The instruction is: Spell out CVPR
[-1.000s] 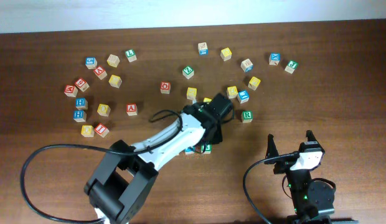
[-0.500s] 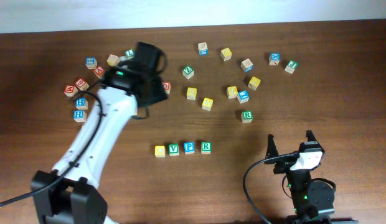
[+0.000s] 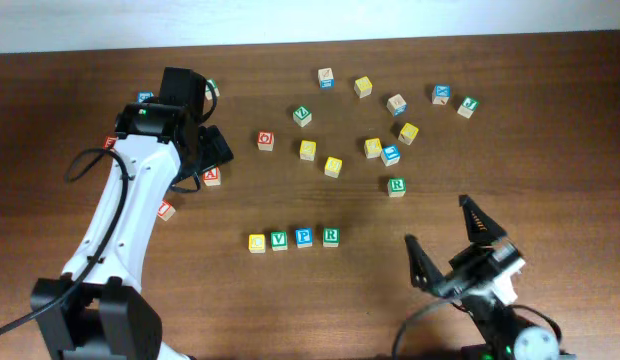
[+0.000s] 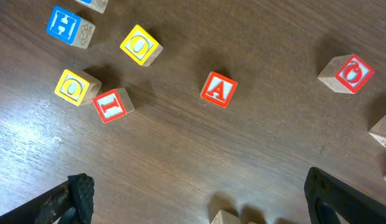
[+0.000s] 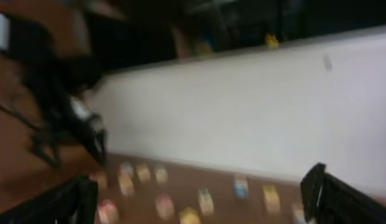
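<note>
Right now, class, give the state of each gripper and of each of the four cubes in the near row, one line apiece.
Left gripper: open, empty.
Right gripper: open, empty.
Yellow cube: lying flat, first in the row, letter too faint to read.
V cube: letter up, second.
P cube: letter up, third.
R cube: letter up, last.

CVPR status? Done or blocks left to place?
Looks done: yellow-faced wooden cube, green V cube, blue P cube, green R cube sit in one row, in that order. In hand: nothing; left gripper and right gripper both open, empty. Left: nothing apparent, though the yellow cube's letter is too faint to confirm.
</note>
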